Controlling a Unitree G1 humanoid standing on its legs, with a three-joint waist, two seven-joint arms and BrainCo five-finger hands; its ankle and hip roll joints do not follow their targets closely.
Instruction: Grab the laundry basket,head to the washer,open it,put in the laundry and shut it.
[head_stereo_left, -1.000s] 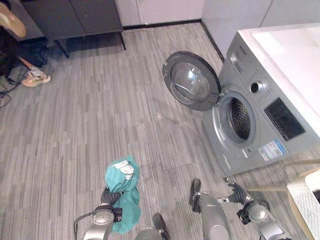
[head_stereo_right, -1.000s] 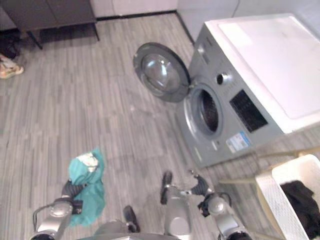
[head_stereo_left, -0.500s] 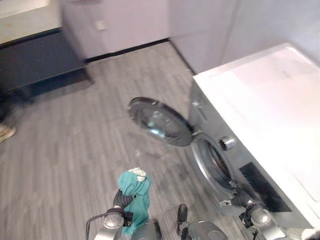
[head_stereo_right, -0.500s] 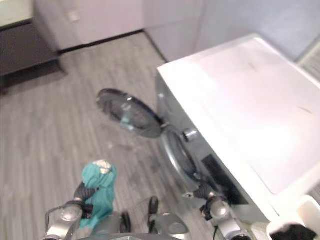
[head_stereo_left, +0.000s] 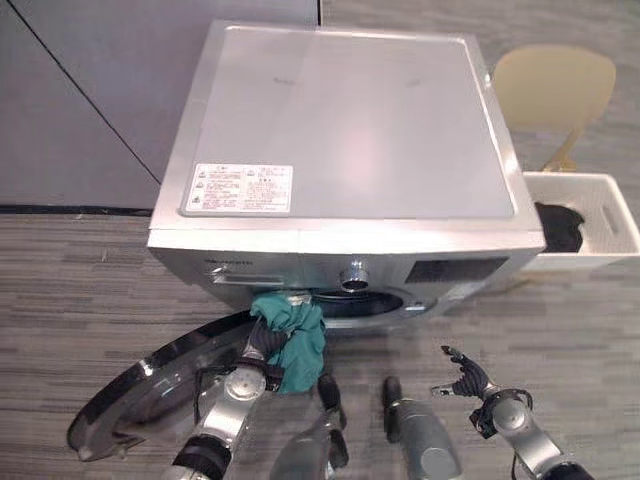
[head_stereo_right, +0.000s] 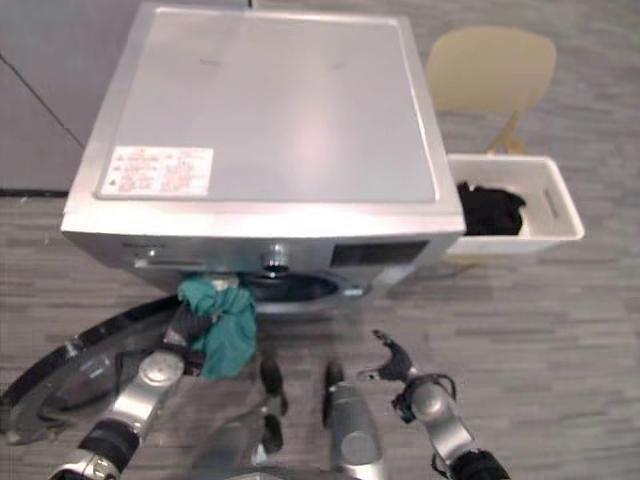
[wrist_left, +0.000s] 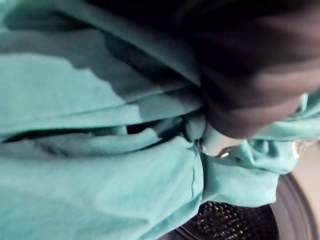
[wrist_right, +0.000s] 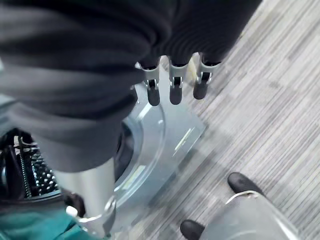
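Observation:
The silver washer (head_stereo_left: 340, 120) faces me, and its round door (head_stereo_left: 150, 385) hangs open low on the left. My left hand (head_stereo_left: 258, 345) is shut on a teal garment (head_stereo_left: 295, 335) right at the left edge of the drum mouth (head_stereo_left: 365, 305). In the left wrist view the teal garment (wrist_left: 75, 125) bunches under the hand, with the perforated drum (wrist_left: 225, 222) just past it. My right hand (head_stereo_left: 465, 378) hovers low before the washer's right side, open and holding nothing, its fingers (wrist_right: 172, 85) straight. The white laundry basket (head_stereo_left: 600, 195) stands right of the washer with a black garment (head_stereo_left: 558, 228) in it.
A beige chair (head_stereo_left: 555, 85) stands behind the basket. A grey wall (head_stereo_left: 80, 100) runs along the washer's left side. Striped grey floor (head_stereo_left: 580, 330) lies in front of the washer and to its right.
The view has swung round until the washer faces me. My left hand has carried the teal garment up to the drum mouth. The right hand stays low and open.

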